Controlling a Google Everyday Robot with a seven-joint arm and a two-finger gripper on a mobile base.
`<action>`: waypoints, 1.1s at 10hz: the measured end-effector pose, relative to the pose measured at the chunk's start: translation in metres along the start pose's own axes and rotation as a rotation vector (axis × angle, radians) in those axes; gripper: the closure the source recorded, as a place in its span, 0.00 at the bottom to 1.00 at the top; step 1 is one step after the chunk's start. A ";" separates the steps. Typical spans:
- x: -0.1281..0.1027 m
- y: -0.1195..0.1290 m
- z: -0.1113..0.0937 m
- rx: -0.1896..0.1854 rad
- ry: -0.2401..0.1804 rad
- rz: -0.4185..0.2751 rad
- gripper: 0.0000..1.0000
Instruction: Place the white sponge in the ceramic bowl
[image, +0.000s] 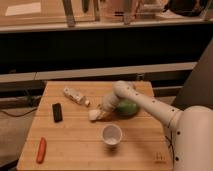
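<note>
Camera view shows the gripper (101, 113) low over the wooden table (75, 147), its fingers pinched together on the off-white soft rectangular sponge (94, 115). The sponge lies on the boards just beside the glossy round green ceramic bowl (128, 107). The low grasp looks meant for lifting the sponge and carrying it across into the bowl.

I'm seeing the gripper (101, 113) pinching the white sponge (93, 116) down on the counter (75, 145), just left of the ceramic bowl (128, 108). A white cup (112, 135) is sitting nearby, in front of them.
</note>
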 end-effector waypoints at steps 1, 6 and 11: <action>-0.004 0.000 -0.003 0.010 0.000 -0.014 1.00; -0.024 -0.001 -0.025 0.067 0.003 -0.088 1.00; -0.042 -0.008 -0.053 0.143 -0.010 -0.145 1.00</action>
